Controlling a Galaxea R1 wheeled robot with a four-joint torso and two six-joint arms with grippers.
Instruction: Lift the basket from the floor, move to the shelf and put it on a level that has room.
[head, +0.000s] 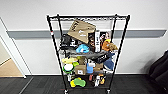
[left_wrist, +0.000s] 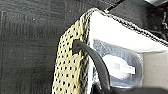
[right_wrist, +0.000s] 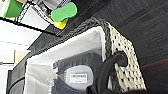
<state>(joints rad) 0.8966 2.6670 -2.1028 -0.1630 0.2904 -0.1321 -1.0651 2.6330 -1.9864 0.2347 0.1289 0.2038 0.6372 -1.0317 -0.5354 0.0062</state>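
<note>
1. Left arm: the left wrist view looks down the basket's woven cream side. A dark loop handle arches from that side toward the camera. The arm appears to hold it, but the jaws are hidden; I cannot tell whether they are closed.
2. Basket interior: white cloth lining; a clear-wrapped packet with a white label lies on the bottom. The print is too small to read.
3. The floor, dark carpet, lies well below the basket's side. Judgement: the basket is off the ground, carried by both handles to stay level.
4. Centre, head view: the shelf stands against the far wall. Lower tiers are crammed with boxes and toys; the top level is bare wire, so there is room.
5. The tilted cardboard box carries markings, unreadable.
6. Right arm: the other handle loops at the basket's right end; jaw state cannot be told. A green sponge sits on the rack just beyond.
</note>
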